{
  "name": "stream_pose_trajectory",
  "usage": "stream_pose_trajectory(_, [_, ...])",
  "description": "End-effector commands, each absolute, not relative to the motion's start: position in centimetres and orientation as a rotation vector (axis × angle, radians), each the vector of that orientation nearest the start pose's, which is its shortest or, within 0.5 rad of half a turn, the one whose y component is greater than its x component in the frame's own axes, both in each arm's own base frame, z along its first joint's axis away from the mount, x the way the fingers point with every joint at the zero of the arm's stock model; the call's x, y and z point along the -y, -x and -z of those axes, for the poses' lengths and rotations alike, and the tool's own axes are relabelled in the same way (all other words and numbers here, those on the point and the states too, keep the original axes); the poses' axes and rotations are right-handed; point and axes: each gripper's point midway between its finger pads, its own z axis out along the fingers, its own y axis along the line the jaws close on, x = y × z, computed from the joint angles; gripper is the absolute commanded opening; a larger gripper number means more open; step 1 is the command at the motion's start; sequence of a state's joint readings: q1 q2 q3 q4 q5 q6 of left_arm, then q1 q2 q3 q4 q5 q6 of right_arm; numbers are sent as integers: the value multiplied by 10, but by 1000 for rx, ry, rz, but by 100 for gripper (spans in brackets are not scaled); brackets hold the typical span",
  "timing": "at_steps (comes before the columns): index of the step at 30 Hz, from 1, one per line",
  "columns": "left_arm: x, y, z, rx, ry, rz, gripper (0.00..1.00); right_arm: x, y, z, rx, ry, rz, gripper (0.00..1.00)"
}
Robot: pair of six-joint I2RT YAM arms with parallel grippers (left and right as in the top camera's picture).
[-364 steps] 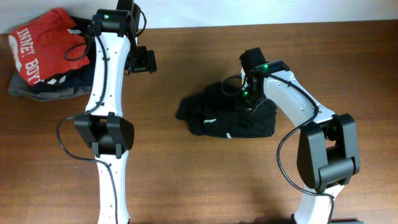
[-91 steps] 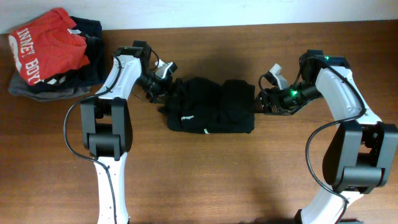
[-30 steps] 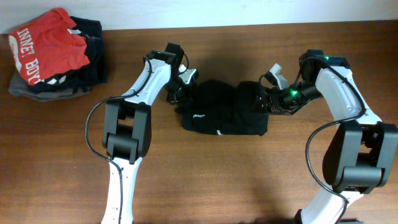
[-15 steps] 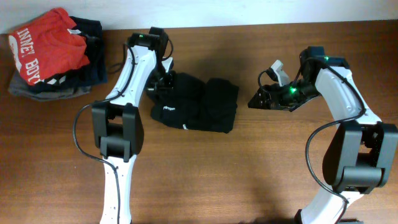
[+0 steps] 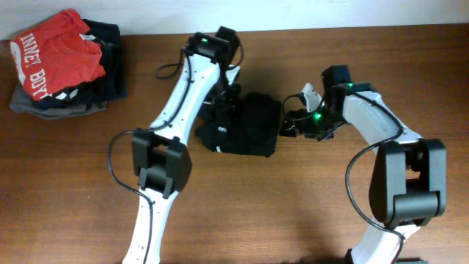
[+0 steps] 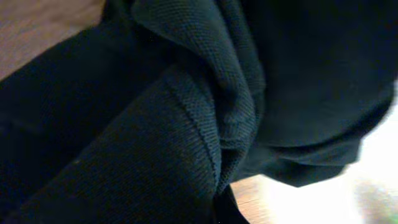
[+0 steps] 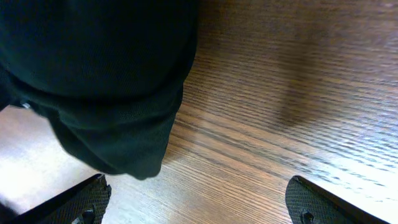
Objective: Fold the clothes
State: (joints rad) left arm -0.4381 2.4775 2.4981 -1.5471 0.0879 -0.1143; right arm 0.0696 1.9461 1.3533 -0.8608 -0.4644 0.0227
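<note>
The wooden desk carries the bundled black top near its middle (fabric bunched). The left end effector is pinched onto its left side. The right end effector gapes empty just beside its right edge.

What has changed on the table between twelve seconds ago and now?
The left tool came over and shut on the black top, which slid slightly left and bunched up. The right tool drew back off it and stands open by its right edge. The red shirt pile stayed.
</note>
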Motion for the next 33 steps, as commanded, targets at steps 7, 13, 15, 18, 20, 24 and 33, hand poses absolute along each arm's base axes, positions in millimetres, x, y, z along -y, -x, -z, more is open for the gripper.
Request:
stream_pose_trajectory(7, [262,-425,-133,-2946,-546,206,0,-95,-376,-43,-2987,-17,-623,95])
stream_pose_trajectory(13, [296,-425,-137,-2863,-614,248,3,-86,-374,-41,-3006,-53,-595,95])
stream_pose_trajectory(15, [306,-424,-138,-2836,-637,260,3,-83,-372,-40,-3016,-56,-568,95])
stream_pose_trajectory(18, [322,-419,-137,-2811,-676,273,6,-81,-371,-39,-3025,-60,-552,95])
stream_pose_trajectory(20, [330,-414,-136,-2805,-702,278,6,-81,-370,-39,-3029,-61,-552,95])
stream_pose_trajectory(24, [348,-402,-128,-2797,-762,283,7,-81,-370,-39,-3029,-61,-552,95])
stream_pose_trajectory(33, [372,-386,-127,-2764,-832,302,8,-81,-370,-39,-3029,-61,-553,95])
